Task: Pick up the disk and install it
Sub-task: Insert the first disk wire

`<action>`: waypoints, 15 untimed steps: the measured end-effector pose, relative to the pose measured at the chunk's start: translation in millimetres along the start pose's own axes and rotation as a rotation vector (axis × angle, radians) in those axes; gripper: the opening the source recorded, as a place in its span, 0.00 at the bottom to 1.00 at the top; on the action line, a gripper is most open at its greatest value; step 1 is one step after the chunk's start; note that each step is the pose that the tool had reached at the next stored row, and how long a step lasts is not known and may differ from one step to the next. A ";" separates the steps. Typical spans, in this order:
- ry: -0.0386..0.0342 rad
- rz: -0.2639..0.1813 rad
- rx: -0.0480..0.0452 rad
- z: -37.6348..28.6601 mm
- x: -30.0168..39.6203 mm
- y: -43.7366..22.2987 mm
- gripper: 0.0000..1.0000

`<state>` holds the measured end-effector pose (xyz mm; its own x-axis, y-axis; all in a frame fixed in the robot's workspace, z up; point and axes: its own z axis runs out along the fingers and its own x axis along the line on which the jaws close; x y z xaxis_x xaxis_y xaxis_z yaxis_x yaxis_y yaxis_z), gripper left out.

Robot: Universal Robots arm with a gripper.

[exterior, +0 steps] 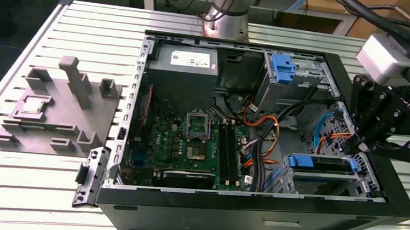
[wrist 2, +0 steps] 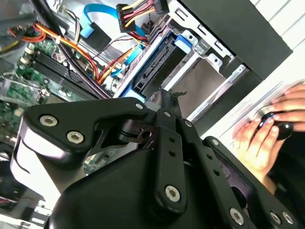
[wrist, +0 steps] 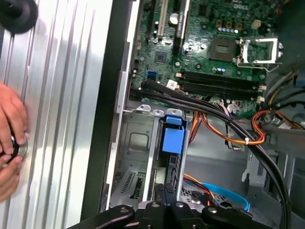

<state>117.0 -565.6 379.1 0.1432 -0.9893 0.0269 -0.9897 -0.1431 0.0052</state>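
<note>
1. The gripper (exterior: 370, 140) hangs over the corner of the computer case (exterior: 241, 208) on the exterior view's right. In both wrist views its fingers look closed together with nothing between them.
2. Far on the exterior view's left, a grey holder (exterior: 59, 109) sits on the table (exterior: 30, 189), well apart from the action.
3. Next comes the green board (exterior: 188, 141) on the case floor, then loose orange cables (exterior: 266, 133) running just beside the drive bay.
4. There's the disk (exterior: 321, 163), slotted into that bay right below the gripper.
5. The risks, as I judge them:
   - A push that comes in tilted could jam the rails in the bay.
   - Those cables could snag on the gripper.
   - A person's hand (wrist 2: 267, 133) rests on the table near the case, so keep an eye on it.
6. The disk shows blue plastic at its end and a dark connector edge. Its label is hidden.
</note>
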 end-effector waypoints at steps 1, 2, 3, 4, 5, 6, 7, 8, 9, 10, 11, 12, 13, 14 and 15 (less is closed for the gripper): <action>0.0002 -0.009 0.0002 0.0 0.0 -0.2 0.10; 0.0002 -0.012 0.0003 0.0 0.1 -1.0 0.10; 0.0001 -0.014 0.0004 0.1 0.0 -2.1 0.10; 0.0003 -0.014 0.0004 0.2 -0.1 -3.3 0.10; 0.0012 -0.014 0.0003 0.2 -0.5 -4.5 0.10; 0.0024 -0.014 0.0001 0.1 -1.0 -5.7 0.10; 0.0033 -0.014 -0.0001 0.2 -1.8 -7.0 0.10; 0.0043 -0.014 -0.0003 0.3 -2.6 -8.3 0.10; 0.0061 -0.014 -0.0006 0.3 -3.7 -9.7 0.10; 0.0078 -0.014 -0.0011 0.3 -4.8 -11.0 0.10; 0.0102 -0.014 -0.0017 0.5 -5.9 -12.3 0.10; 0.0127 -0.014 -0.0024 0.5 -7.2 -13.6 0.10; 0.0149 -0.014 -0.0029 0.6 -8.3 -14.9 0.10; 0.0165 -0.014 -0.0032 0.6 -9.3 -16.1 0.10; 0.0174 -0.014 -0.0033 0.8 -10.3 -17.3 0.10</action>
<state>132.6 -552.9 377.9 0.1571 -0.9866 0.0442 -0.9876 -0.1569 0.0090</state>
